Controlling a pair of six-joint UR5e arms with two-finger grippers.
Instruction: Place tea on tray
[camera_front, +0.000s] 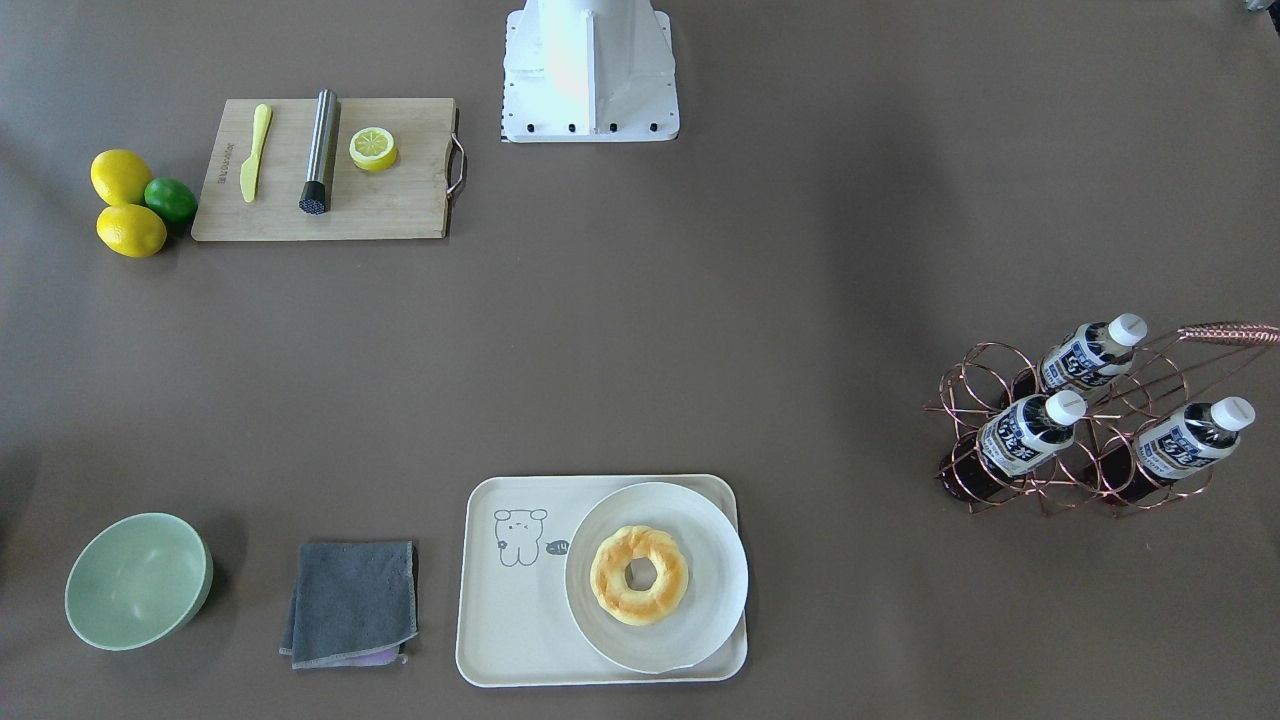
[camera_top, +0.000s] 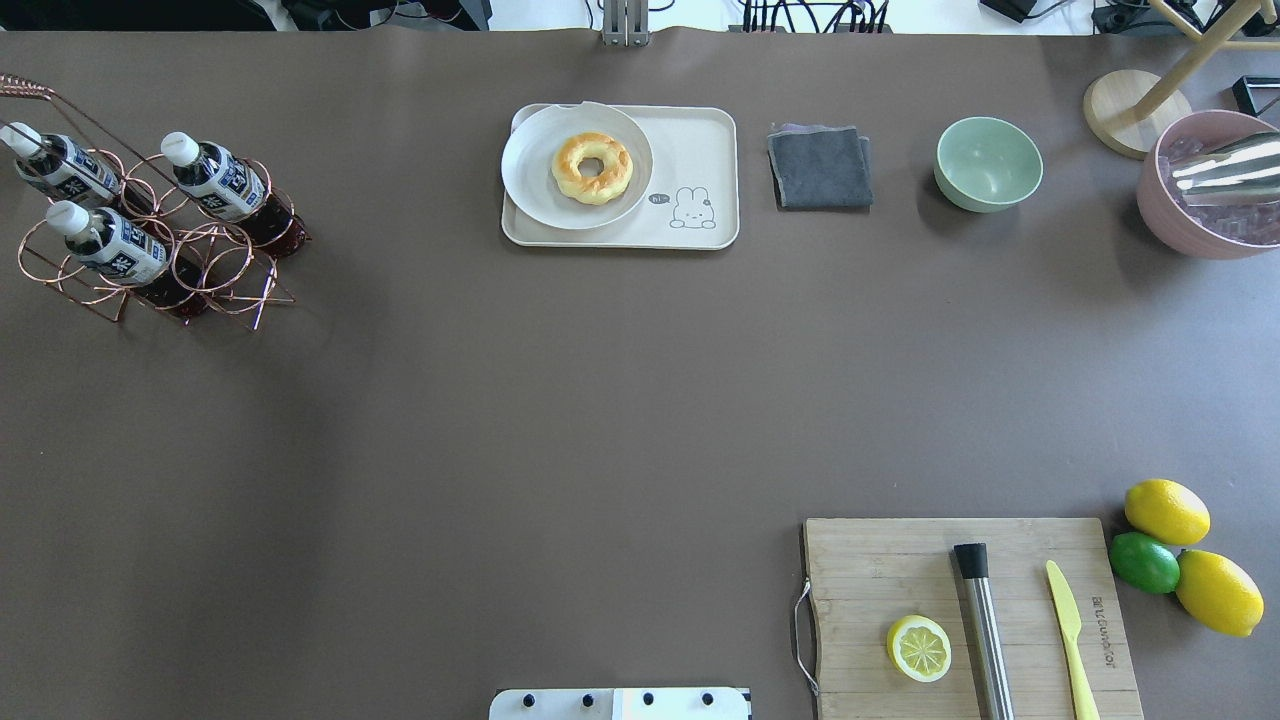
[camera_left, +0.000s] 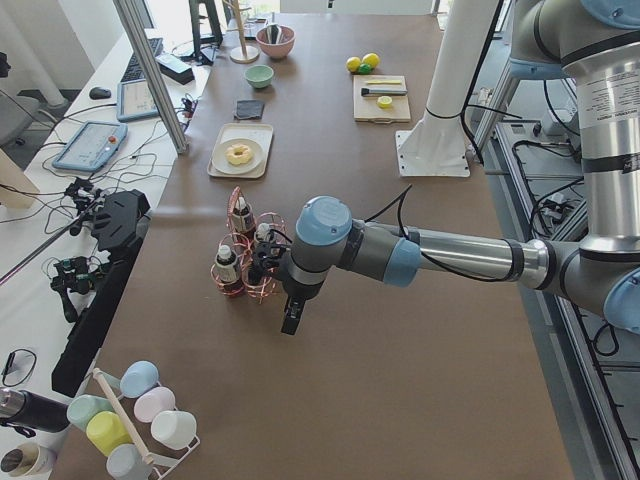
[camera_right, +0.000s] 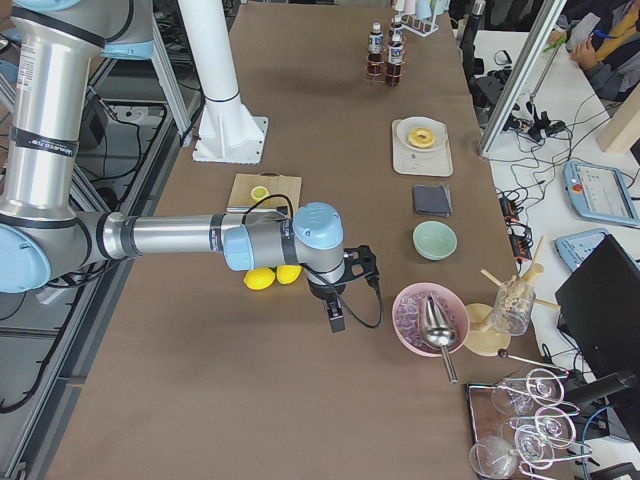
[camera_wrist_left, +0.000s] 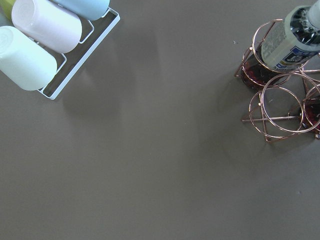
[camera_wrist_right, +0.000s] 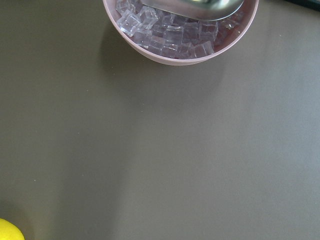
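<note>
Three tea bottles (camera_top: 110, 245) with white caps and navy-and-white labels lean in a copper wire rack (camera_top: 215, 290) at the table's left end. One bottle (camera_wrist_left: 287, 40) shows in the left wrist view. The cream tray (camera_top: 700, 140) with the animal drawing lies at the far middle and bears a white plate (camera_top: 530, 170) with a doughnut (camera_top: 592, 168). My left gripper (camera_left: 291, 322) hangs just beside the rack; I cannot tell whether it is open. My right gripper (camera_right: 335, 320) hangs near the pink ice bowl (camera_right: 430, 318); I cannot tell whether it is open.
A grey cloth (camera_top: 820, 167) and a green bowl (camera_top: 988, 163) lie right of the tray. A wooden cutting board (camera_top: 870, 570) holds a lemon half, a steel muddler and a yellow knife; lemons and a lime (camera_top: 1145, 562) sit beside it. A rack of cups (camera_wrist_left: 45, 45) stands left of the bottles.
</note>
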